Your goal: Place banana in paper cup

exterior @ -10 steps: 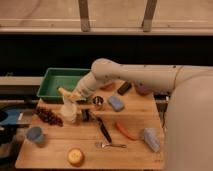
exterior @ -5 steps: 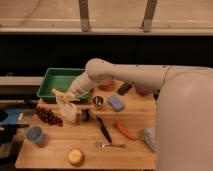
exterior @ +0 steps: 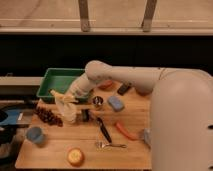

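Note:
The pale yellow banana (exterior: 59,95) is held in my gripper (exterior: 67,98), with its peel strips splaying out to the left. The gripper is shut on it, just above the cream-white paper cup (exterior: 70,114). The cup stands upright at the left of the wooden table (exterior: 55,150), below the banana and slightly to its right. The banana's lower end hangs close over the cup's rim; I cannot tell whether it touches. My arm reaches in from the right and crosses over the back of the table.
A green tray (exterior: 56,79) lies behind the cup, and dark grapes (exterior: 48,116) to its left. Right of the cup stand a small metal cup (exterior: 98,102) and a blue sponge (exterior: 116,103). Nearer the front are a black tool (exterior: 104,130), an orange stick (exterior: 125,131), a fork (exterior: 111,145), a blue cup (exterior: 34,135) and a round yellow-orange fruit (exterior: 75,156).
My gripper has moved a little to the left and down with the banana, ending over the paper cup. Nothing else on the table has moved.

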Controlling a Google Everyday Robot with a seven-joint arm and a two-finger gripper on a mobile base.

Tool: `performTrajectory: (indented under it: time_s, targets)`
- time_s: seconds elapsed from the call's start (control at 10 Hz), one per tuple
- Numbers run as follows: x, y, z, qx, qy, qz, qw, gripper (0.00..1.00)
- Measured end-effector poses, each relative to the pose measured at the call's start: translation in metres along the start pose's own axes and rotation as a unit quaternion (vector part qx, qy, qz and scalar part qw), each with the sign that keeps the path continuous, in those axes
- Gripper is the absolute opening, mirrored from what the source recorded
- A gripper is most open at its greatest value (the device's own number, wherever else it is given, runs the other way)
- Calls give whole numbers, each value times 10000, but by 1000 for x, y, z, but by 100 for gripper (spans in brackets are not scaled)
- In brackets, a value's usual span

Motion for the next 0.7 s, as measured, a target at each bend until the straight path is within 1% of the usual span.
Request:
performTrajectory:
  time_s: [0.3,0.5,0.7]
  targets:
    - [9,-6,7,-71,-48,108,9999,0]
    - [12,-12,8,-72,-70,169,9998,0]
    - [12,-18,7,-30,-66,182,9998,0]
